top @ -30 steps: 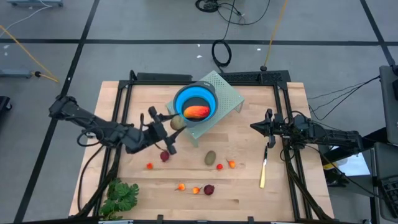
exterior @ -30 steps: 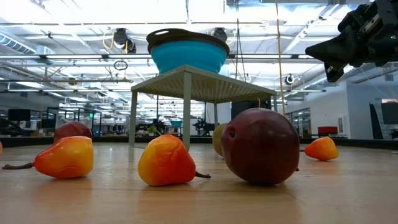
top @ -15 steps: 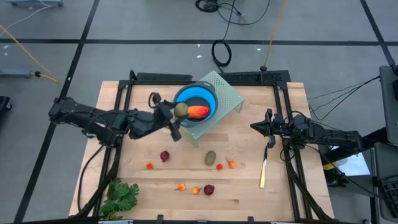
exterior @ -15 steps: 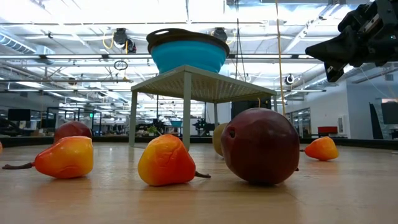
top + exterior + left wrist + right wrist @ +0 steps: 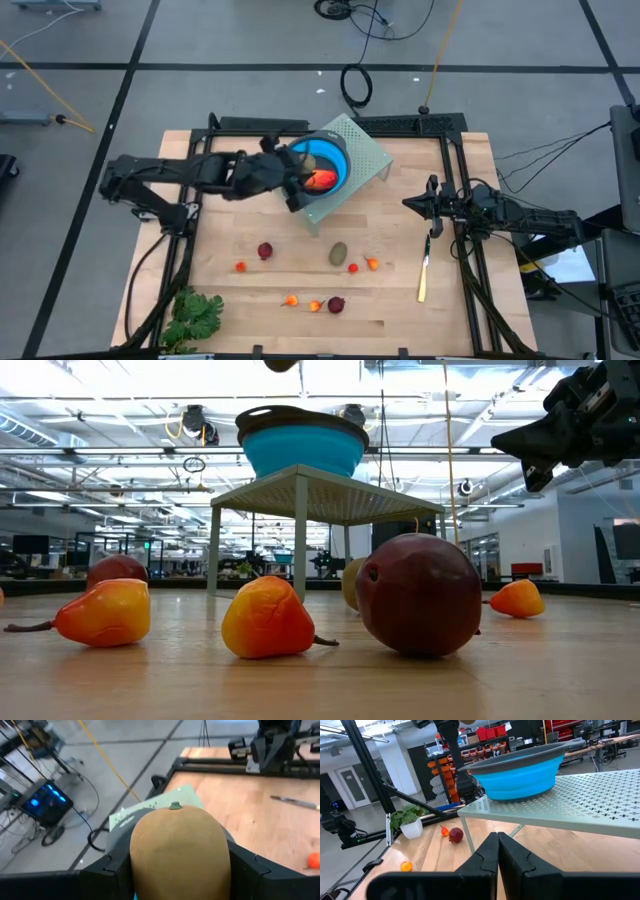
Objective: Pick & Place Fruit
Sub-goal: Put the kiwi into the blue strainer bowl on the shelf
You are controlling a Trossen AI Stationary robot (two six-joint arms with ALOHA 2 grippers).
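Brown-green oval toy fruit (image 5: 179, 851) sat clamped in left gripper (image 5: 297, 176) above blue collapsible bowl (image 5: 330, 151), positioned for release; right gripper (image 5: 412, 203) idled clenched, surface's 3 o'clock.

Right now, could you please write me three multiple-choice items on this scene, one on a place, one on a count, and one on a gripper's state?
1. Where does the blue bowl stand?
A. on the small green stand
B. on the floor
C. beside the leafy bunch

2. How many dark red balls lie on the table?
A. none
B. two
C. five

3. How is the left gripper?
A. shut on nothing
B. parked at the table's right edge
C. closed on a brown-green oval fruit above the bowl

Answers:
1. A: the high and low views both show the bowl on the raised perforated stand.
2. B: the high view shows one ball left of centre and another nearer the front edge.
3. C: the left wrist view shows the fruit filling the space between the fingers.
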